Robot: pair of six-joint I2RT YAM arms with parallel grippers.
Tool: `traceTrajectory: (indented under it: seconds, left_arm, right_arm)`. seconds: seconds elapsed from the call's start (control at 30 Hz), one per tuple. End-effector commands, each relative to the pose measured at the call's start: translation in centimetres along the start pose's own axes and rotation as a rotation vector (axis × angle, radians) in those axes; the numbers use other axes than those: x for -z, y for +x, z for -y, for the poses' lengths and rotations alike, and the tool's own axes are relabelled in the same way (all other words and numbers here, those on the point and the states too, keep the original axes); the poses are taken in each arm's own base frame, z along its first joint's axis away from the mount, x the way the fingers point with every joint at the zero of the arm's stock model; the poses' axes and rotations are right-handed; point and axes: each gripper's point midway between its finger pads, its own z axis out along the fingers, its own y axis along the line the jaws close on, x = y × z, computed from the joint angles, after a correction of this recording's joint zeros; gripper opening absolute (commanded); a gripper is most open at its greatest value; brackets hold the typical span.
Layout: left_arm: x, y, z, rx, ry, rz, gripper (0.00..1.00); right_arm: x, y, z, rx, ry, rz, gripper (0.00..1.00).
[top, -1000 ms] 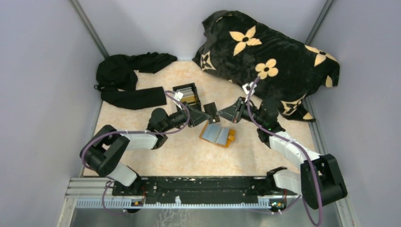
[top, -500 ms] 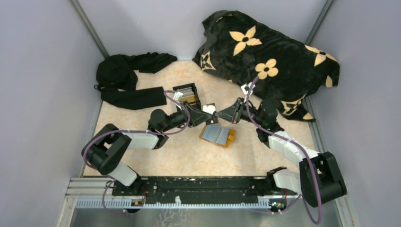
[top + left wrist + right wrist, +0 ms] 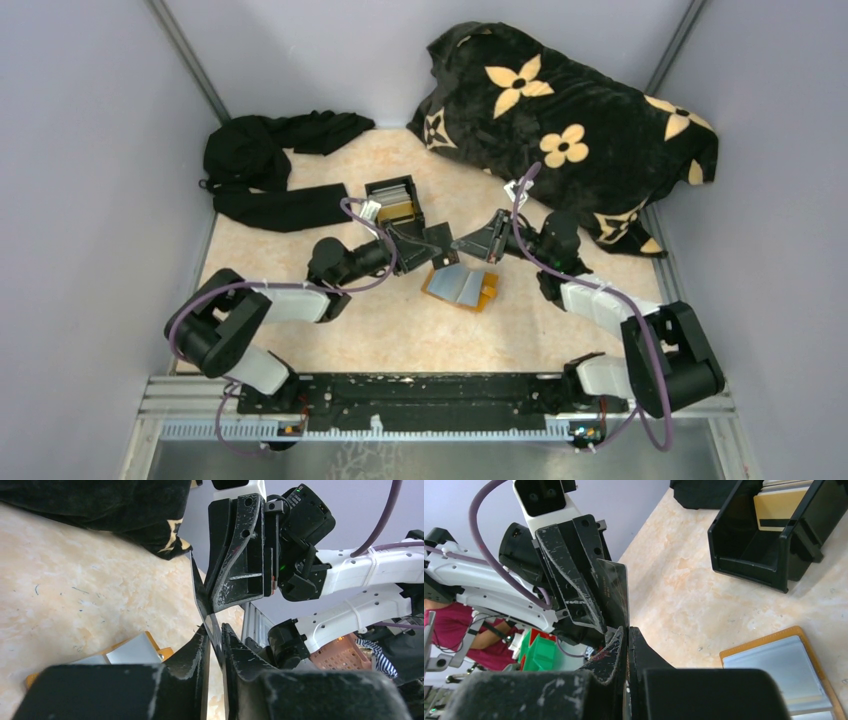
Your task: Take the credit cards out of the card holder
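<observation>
The left claw [image 3: 215, 632] and the right claw [image 3: 627, 632] meet tip to tip above the middle of the surface [image 3: 400, 330], with one held card [image 3: 615, 592] between them. The right claw is clenched flat on one edge of that card. The left claw's jaws stand a narrow slit apart astride the opposite edge, and whether they press it cannot be told (from the left wrist the card shows only edge-on, as a thin dark line). The card hangs in the air and touches nothing else.

Just nearer the arm bases than the meeting claws, the card holder [image 3: 489, 288] lies open and flat. Grey cards [image 3: 458, 284] sit in its sleeves, and its orange rim shows along their outer edges. It is apart from both claws.

The black box [image 3: 749, 570] stands just beyond the left claw, open-topped, with cards on edge inside. A black cloth [image 3: 265, 175] fills the far left corner, and the flowered blanket [image 3: 570, 120] is heaped in the far right, its hem near the right arm's elbow. Bare surface runs from the holder's near edge to the rail [image 3: 430, 390] and out to the left.
</observation>
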Motion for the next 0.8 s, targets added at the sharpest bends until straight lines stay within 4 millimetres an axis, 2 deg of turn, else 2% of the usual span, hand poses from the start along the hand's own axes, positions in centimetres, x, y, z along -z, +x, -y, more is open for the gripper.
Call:
traceTrajectory:
  seconds: [0.0, 0.1, 0.23, 0.3, 0.33, 0.43, 0.5, 0.67, 0.77]
  left_arm:
    - [0.2, -1.5, 2.2, -0.055, 0.074, 0.05, 0.15]
    - [0.2, -1.5, 2.0, -0.055, 0.071, 0.05, 0.01]
    - [0.1, -1.6, 1.9, -0.044, 0.066, 0.05, 0.0]
    - [0.0, -1.5, 1.1, -0.034, 0.026, 0.04, 0.0]
    - [-0.1, -1.6, 0.8, -0.037, 0.006, 0.038, 0.0]
    - [0.1, -1.8, -0.1, -0.055, -0.057, 0.04, 0.0]
    - [0.4, -2.1, -0.7, -0.067, -0.107, 0.044, 0.0]
    - [1.5, -3.5, -1.3, -0.11, -0.226, 0.071, 0.0]
    - [2.5, -4.1, -2.3, -0.117, -0.333, 0.081, 0.0]
  right_arm:
    - [-0.3, -0.7, -0.9, 0.035, -0.056, 0.031, 0.0]
    - [-0.3, -0.7, -0.9, 0.039, -0.051, 0.031, 0.0]
    - [-0.3, -0.7, -0.5, 0.053, -0.017, 0.023, 0.0]
    - [-0.2, -0.8, 0.0, 0.055, 0.016, 0.029, 0.0]
    - [-0.2, -1.0, 0.3, 0.063, 0.033, 0.037, 0.02]
    - [-0.3, -1.3, 1.1, 0.077, 0.067, 0.055, 0.24]
    - [-0.6, -1.5, 1.2, 0.086, 0.067, 0.043, 0.31]
    - [-1.3, -3.1, 2.3, 0.155, 0.12, 0.06, 0.39]
    - [-1.3, -4.2, 4.4, 0.209, 0.235, 0.069, 0.41]
